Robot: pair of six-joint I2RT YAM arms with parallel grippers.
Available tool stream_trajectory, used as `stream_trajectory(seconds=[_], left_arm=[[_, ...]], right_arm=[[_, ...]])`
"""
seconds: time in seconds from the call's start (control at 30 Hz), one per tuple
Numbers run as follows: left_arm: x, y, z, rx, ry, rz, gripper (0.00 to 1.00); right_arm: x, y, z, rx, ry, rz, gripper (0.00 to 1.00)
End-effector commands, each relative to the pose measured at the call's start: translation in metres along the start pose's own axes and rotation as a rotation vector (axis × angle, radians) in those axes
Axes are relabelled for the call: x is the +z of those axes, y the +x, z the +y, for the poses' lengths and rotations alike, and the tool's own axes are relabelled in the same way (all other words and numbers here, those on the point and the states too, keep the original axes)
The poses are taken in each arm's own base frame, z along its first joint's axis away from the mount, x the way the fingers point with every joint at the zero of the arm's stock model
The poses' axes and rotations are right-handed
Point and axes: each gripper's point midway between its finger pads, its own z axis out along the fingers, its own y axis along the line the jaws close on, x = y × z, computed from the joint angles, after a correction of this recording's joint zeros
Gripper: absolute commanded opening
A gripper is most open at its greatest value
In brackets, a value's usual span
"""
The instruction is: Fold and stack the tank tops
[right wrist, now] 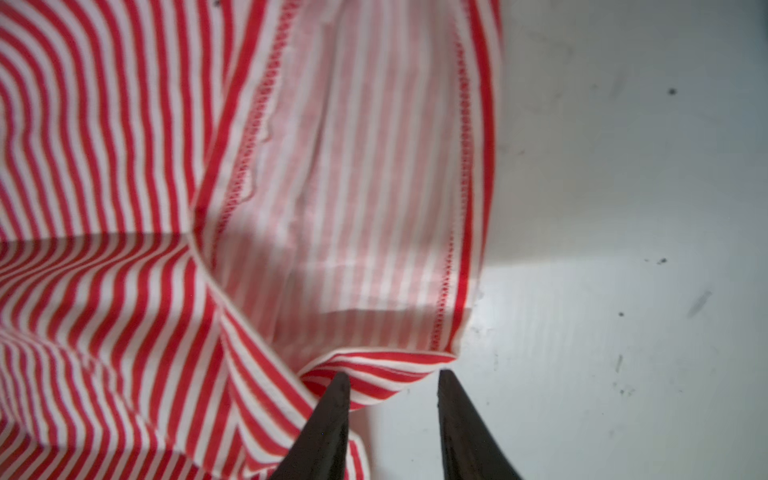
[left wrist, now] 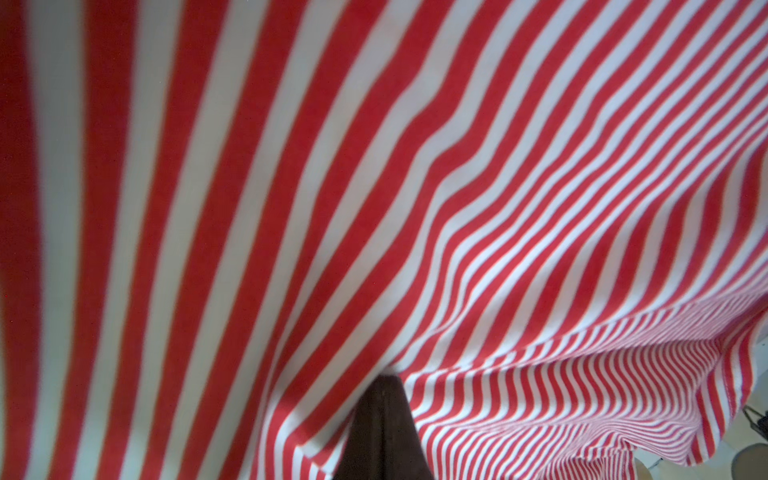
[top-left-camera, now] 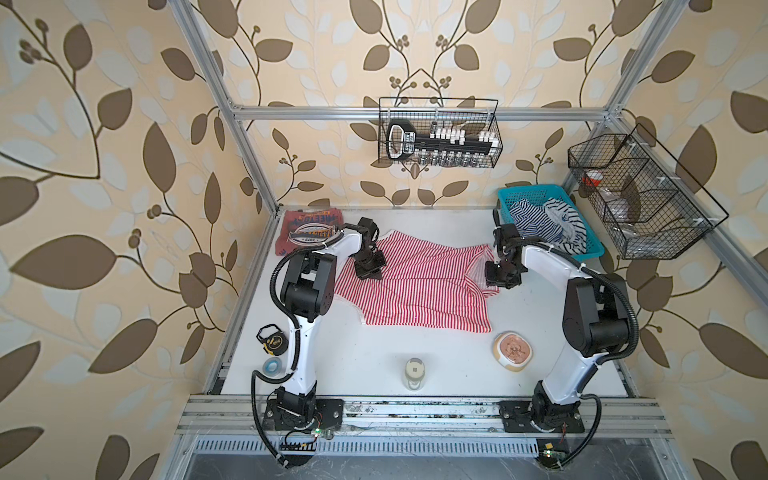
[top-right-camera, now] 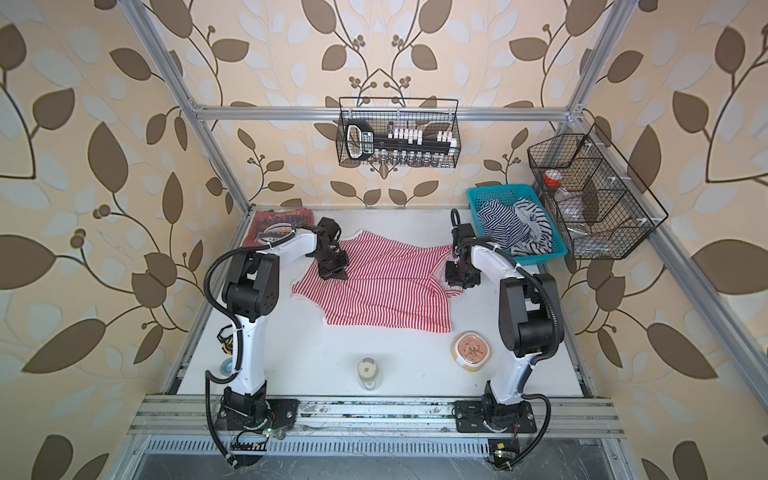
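Beside the brick-red tank top, our left gripper (top-left-camera: 371,276) pinches the striped tank top (top-left-camera: 415,291); our right gripper (right wrist: 390,378) (jaws apart at the hem corner) should clear the cloth, lest we drag the fold.

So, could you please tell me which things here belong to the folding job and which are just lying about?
Job: striped tank top, pinched by the left claw; brick-red tank top, folded at the back left; right claw, open.
Lying about: tape measure, tape roll, jar, bowl, blue basket, back wire basket, side wire basket.
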Motion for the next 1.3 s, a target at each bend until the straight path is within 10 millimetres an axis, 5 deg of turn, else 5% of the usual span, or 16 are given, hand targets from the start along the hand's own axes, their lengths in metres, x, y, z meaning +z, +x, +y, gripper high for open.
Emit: stream_trajectory(seconds=[0.0,0.53,0.6,0.67,0.7,1.03,1.27], left_arm=[[0.064,0.018,0.076,-0.081,-0.238,0.087,0.00],[0.065,0.020,0.076,-0.079,-0.241,0.093,0.00],[0.064,0.019,0.076,-0.077,-0.241,0.092,0.00],[0.064,0.019,0.077,-0.078,-0.244,0.091,0.00],[0.063,0.018,0.077,-0.076,-0.244,0.087,0.00],[0.063,0.014,0.081,-0.097,-0.255,0.074,0.00],[0.064,0.014,0.081,-0.101,-0.252,0.076,0.00]], right_arm=[[0.004,-0.002,0.022,-0.017,-0.052,0.011,0.37],[0.043,0.018,0.011,-0.020,0.042,0.118,0.40],[0.046,0.020,0.011,-0.023,0.040,0.126,0.33],[0.049,0.025,0.008,-0.027,0.046,0.139,0.09],[0.049,0.027,0.005,-0.022,0.051,0.143,0.00],[0.016,0.039,-0.040,0.045,0.111,0.113,0.00],[0.008,0.053,-0.051,0.060,0.126,0.128,0.00]])
